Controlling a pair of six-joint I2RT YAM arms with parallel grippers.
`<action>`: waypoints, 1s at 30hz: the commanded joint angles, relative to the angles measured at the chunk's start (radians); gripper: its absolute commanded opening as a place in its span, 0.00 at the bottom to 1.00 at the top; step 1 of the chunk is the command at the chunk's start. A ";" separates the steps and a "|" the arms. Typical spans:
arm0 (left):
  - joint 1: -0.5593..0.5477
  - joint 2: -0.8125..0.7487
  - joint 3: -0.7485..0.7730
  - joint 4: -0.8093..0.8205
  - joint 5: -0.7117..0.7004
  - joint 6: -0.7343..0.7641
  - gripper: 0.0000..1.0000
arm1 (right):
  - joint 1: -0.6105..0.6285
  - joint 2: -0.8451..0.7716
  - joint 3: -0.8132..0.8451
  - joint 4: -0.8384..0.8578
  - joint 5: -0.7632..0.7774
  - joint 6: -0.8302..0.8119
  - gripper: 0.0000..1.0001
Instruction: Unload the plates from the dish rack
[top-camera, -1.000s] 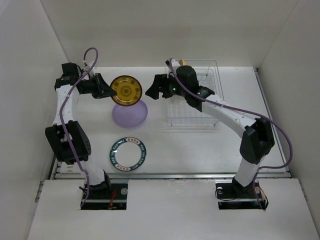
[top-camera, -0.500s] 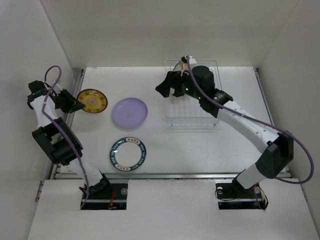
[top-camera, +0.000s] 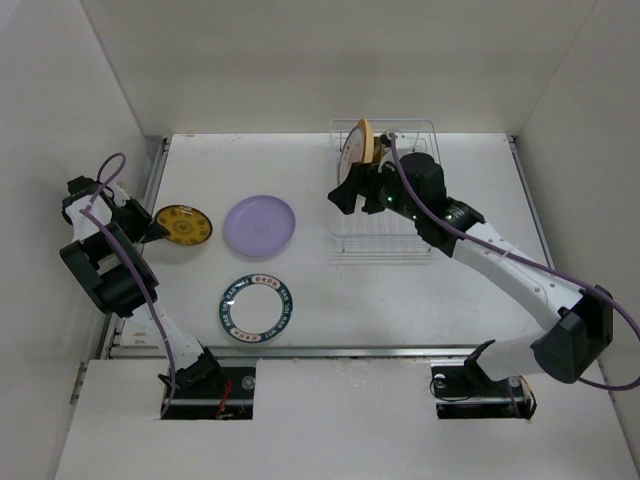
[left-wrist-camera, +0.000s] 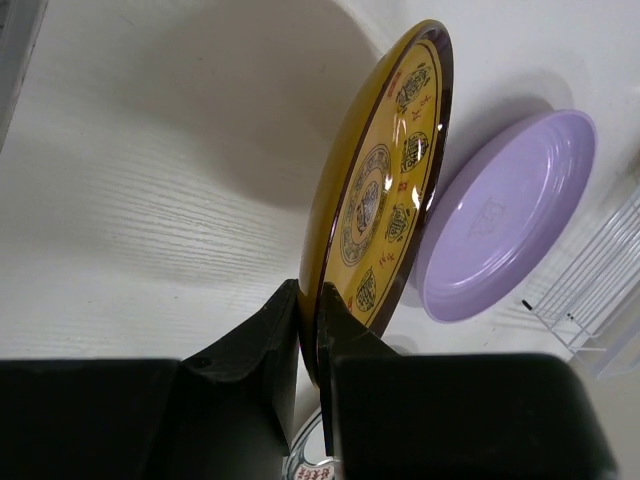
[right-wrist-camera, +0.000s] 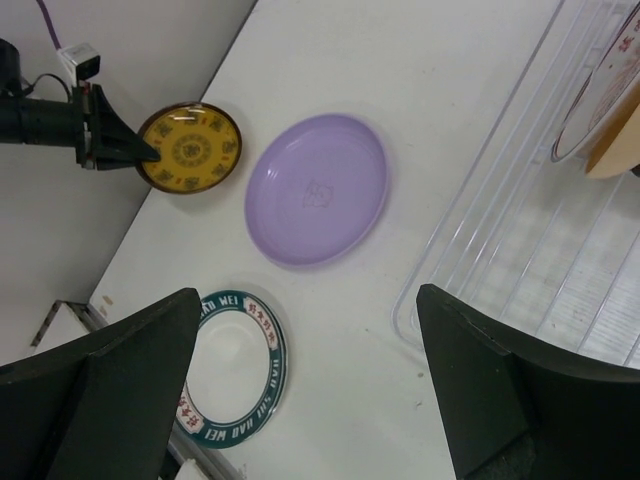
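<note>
Two plates (right-wrist-camera: 598, 95) cropped inside dish rack (right-wrist-camera: 530, 270).

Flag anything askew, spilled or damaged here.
Nothing spilled or broken. Only the yellow plate stands out: clamped by its rim in the left jaws at the table's left edge; the lavender plate and teal-rimmed plate lie flat.

text | teal-rimmed plate (right-wrist-camera: 235, 368): rim lettering, including "HAO WEI"

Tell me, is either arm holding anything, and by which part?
The left arm's fingers pinch the yellow patterned plate by its rim. The right arm's fingers stand open, holding nothing.
</note>
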 joint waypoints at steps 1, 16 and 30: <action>0.004 -0.015 -0.020 0.014 -0.013 0.007 0.00 | -0.008 -0.051 -0.012 0.033 0.028 0.009 0.95; 0.004 0.137 0.063 -0.098 0.024 0.056 0.32 | -0.008 -0.060 -0.032 0.024 0.072 0.027 0.95; -0.016 0.010 0.063 -0.098 -0.048 0.093 0.56 | -0.177 0.148 0.302 -0.349 0.623 0.138 0.83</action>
